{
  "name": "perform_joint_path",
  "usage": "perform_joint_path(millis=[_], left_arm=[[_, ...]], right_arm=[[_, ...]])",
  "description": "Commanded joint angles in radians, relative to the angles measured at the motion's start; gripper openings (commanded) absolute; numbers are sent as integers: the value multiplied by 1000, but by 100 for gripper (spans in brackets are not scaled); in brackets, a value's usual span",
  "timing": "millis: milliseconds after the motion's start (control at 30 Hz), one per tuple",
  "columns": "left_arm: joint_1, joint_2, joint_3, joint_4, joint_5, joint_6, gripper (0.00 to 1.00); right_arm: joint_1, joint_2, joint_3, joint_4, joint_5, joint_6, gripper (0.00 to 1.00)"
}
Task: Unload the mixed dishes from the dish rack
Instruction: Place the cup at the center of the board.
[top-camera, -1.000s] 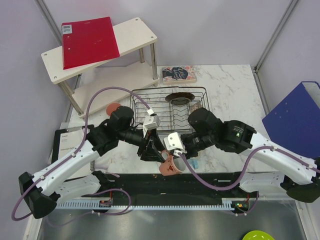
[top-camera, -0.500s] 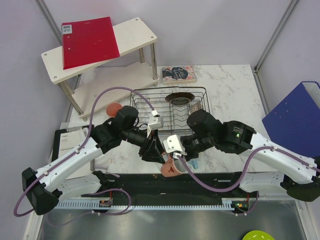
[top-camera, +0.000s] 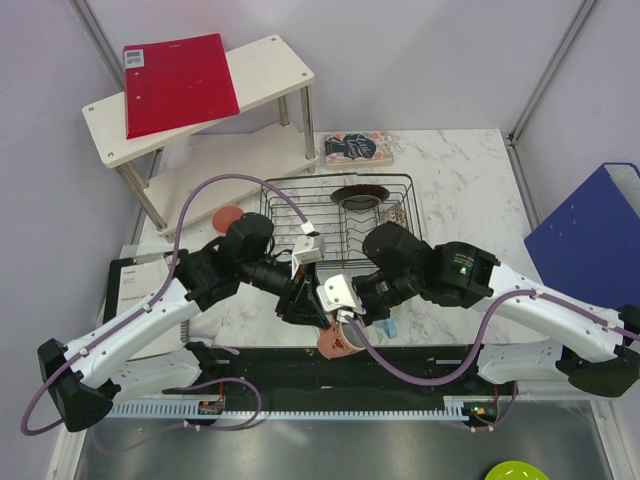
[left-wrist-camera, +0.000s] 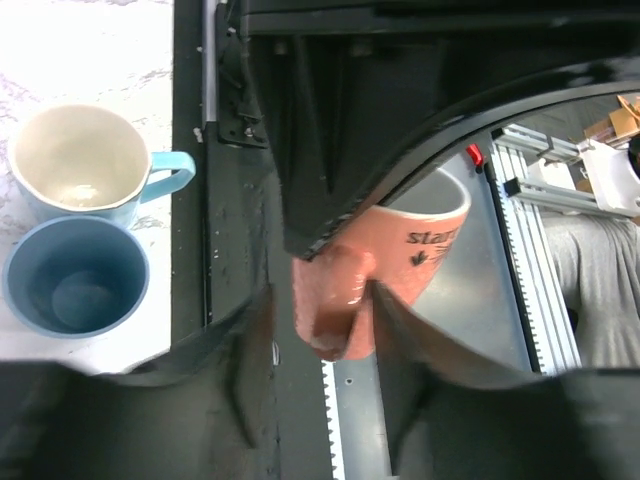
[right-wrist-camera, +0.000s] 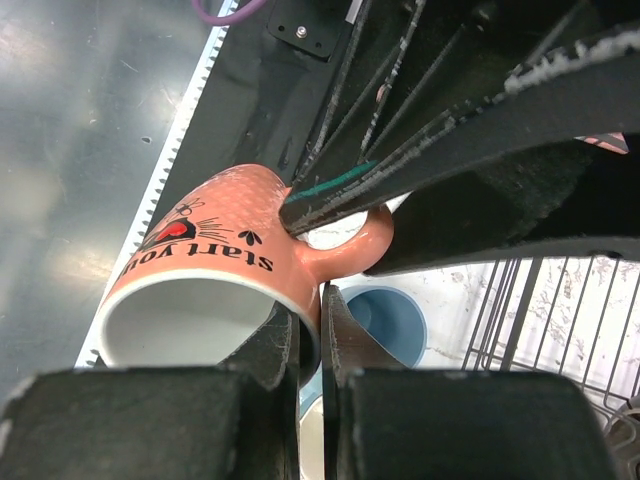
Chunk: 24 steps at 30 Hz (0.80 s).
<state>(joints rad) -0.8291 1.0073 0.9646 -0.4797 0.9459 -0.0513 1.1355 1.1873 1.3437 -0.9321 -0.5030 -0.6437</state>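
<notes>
White marble table (top-camera: 450, 170), seen from above. The wire dish rack (top-camera: 272, 196) sits at centre with a dark plate (top-camera: 360, 196) standing in its far row at 12 o'clock. A white shelf (top-camera: 270, 70) carrying a red folder (top-camera: 180, 80) is at 11 o'clock, and a blue binder (top-camera: 590, 240) at 3 o'clock.

I find both arms meeting at 6 o'clock of the rack, over the dark strip along the table's near edge. The pink mug (right-wrist-camera: 215, 270) is there, out of the rack and tipped on its side. The right gripper (right-wrist-camera: 310, 320) is pressed together on the mug's rim, one finger inside the mouth and one outside. The left gripper (left-wrist-camera: 320, 300) stands part-spread with a finger on either side of the mug's handle. A sliver of gap shows on one side, so I do not record a clamp.

In the left wrist view, a blue cup (left-wrist-camera: 75, 290) and a light-blue mug (left-wrist-camera: 80, 165) stand upright on the marble, touching each other.
</notes>
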Motion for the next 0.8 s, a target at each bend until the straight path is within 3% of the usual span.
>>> perform_joint_path(millis=[0, 33, 67, 133, 433, 500, 533, 600, 767], left_arm=[[-22, -15, 31, 44, 50, 13, 41], [-28, -15, 25, 46, 53, 11, 35], [-33, -13, 23, 49, 53, 10, 19], [-39, -18, 13, 58, 48, 2, 2], [-45, -131, -85, 216, -116, -119, 2], [-44, -171, -112, 280, -145, -153, 2], [-44, -185, -137, 306, -150, -162, 2], [-44, -225, -173, 364, -160, -189, 2], [-44, -248, -190, 391, -153, -197, 2]], right_arm=[[4, 6, 51, 75, -6, -17, 0], [6, 6, 51, 75, -6, -19, 0], [6, 6, 51, 75, -3, -20, 0], [4, 8, 49, 76, 1, -19, 0], [4, -5, 17, 111, 35, 26, 0], [4, -12, 8, 122, 38, 35, 9], [4, -14, 6, 124, 41, 38, 21], [4, -25, -1, 137, 43, 44, 35], [6, -43, -9, 156, 57, 49, 55]])
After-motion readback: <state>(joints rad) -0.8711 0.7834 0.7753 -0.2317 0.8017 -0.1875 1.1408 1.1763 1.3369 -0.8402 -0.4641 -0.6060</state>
